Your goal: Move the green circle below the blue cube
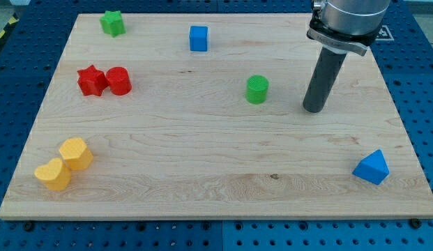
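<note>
The green circle point(256, 90) is a short green cylinder standing a little right of the board's middle, in the upper half. The blue cube point(198, 38) sits near the view's top, up and to the left of the green circle. My tip point(314, 109) rests on the board to the right of the green circle and slightly lower, with a clear gap between them. The rod rises from the tip toward the view's top right.
A green star point(113, 23) is at the top left. A red star point(92, 80) touches a red cylinder point(119, 81) at the left. Two yellow blocks point(76, 153) point(53, 174) lie at the bottom left. A blue triangle point(371, 167) is at the bottom right.
</note>
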You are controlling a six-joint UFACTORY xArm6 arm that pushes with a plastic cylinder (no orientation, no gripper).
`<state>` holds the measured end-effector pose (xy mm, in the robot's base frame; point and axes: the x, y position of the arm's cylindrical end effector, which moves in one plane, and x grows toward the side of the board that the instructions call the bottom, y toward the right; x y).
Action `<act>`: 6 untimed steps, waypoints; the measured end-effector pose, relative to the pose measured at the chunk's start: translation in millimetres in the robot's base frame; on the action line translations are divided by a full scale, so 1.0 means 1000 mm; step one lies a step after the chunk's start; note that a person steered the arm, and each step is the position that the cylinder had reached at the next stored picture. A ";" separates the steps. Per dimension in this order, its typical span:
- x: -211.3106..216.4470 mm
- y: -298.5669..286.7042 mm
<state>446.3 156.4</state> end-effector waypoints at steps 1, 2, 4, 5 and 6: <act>-0.012 -0.023; -0.027 -0.049; -0.027 -0.051; -0.028 -0.072; -0.033 -0.111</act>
<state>413.6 45.9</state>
